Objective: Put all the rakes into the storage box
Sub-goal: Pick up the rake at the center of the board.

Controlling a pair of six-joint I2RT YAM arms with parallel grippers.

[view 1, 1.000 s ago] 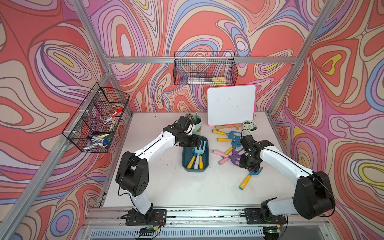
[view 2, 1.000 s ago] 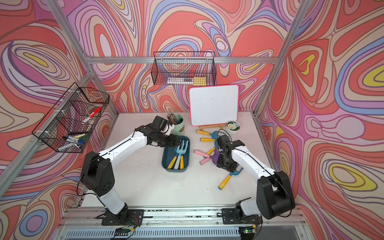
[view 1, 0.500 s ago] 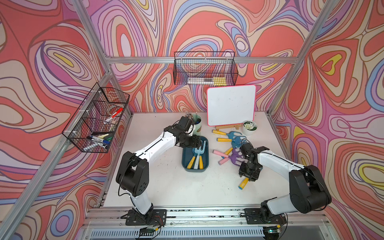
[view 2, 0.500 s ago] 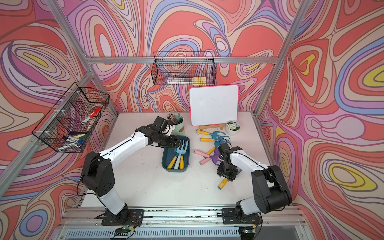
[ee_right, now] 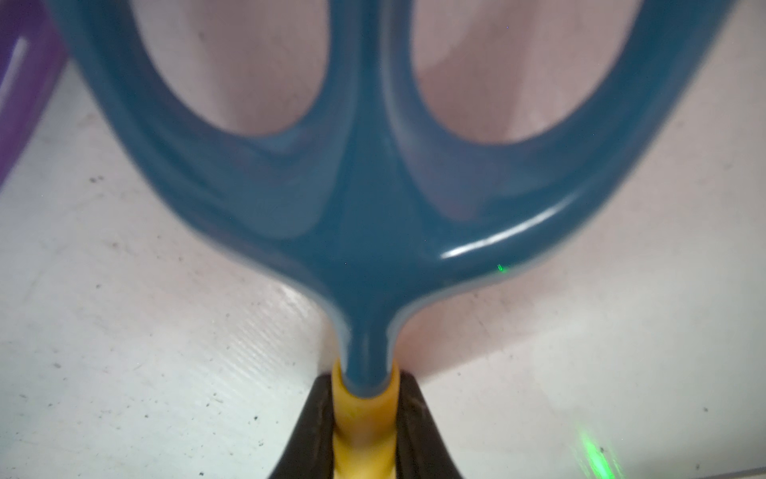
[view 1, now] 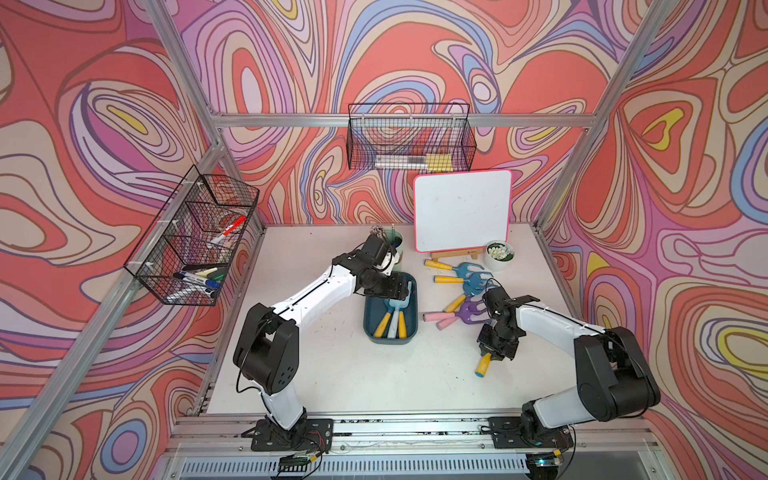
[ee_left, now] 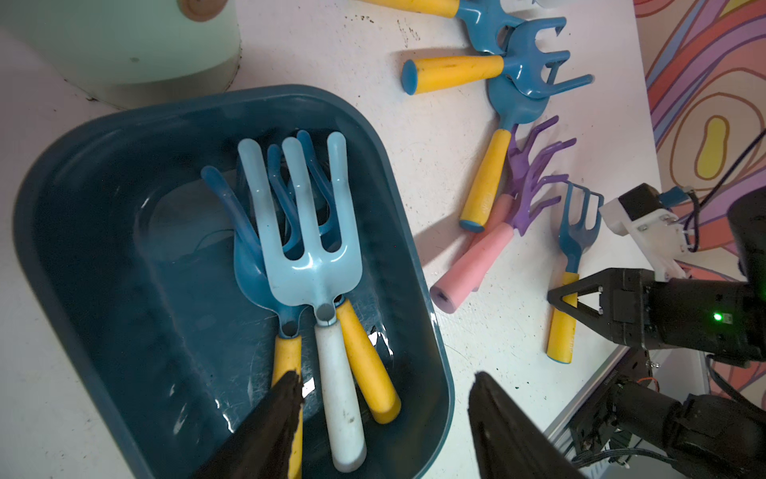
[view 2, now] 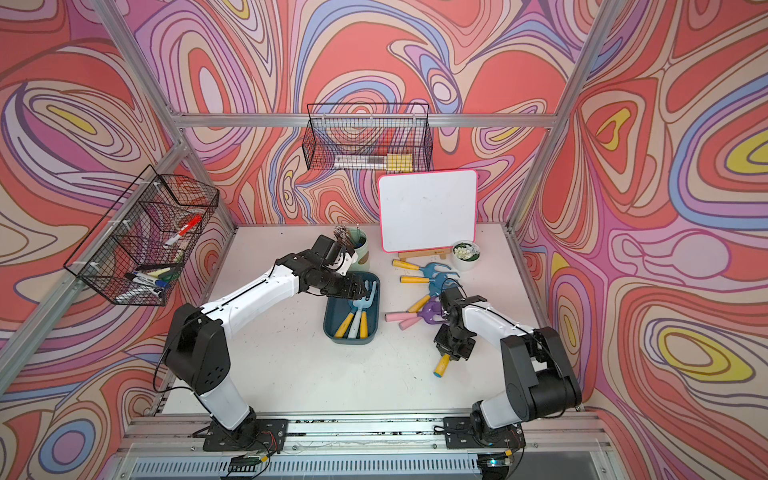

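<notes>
While its yellow handle is sitting between the closed jaws of the right gripper (ee_right: pixel 364 398), the rake (ee_right: pixel 364 232) is lying low on the white table (view 1: pixel 332 374), with its dark blue three-tined head pointing towards the back wall. In both top views only the free end of the handle (view 1: pixel 483 365) (view 2: pixel 441 365) is showing below the right gripper (view 1: pixel 491 352); the head is hidden under the wrist. The left wrist view is showing the whole rake (ee_left: pixel 576 232), with the black fingers (ee_left: pixel 559 296) pressing on the handle just behind the head. Whether the tool is resting on the surface or raised a little cannot be told.

The rake is sitting well apart from the storage box (view 1: pixel 369 316) (view 2: pixel 330 320), outside it and nearer the front rail. The dark teal box (ee_left: pixel 103 249) is holding a light blue fork with a white handle (ee_left: pixel 306 249) on top of two darker blue tools with yellow handles (ee_left: pixel 367 373).

The left gripper (view 1: pixel 397 291) (ee_left: pixel 386 377) is hanging over the box's far end, jaws standing wide and gripping nothing.

Between box and rake, purple rakes with pink handles (view 1: pixel 457 316) and blue tools with yellow handles (view 1: pixel 461 274) are lying loose. A pale green cup (view 2: pixel 361 253) is standing just behind the box, beside a whiteboard (view 1: pixel 461 210).
</notes>
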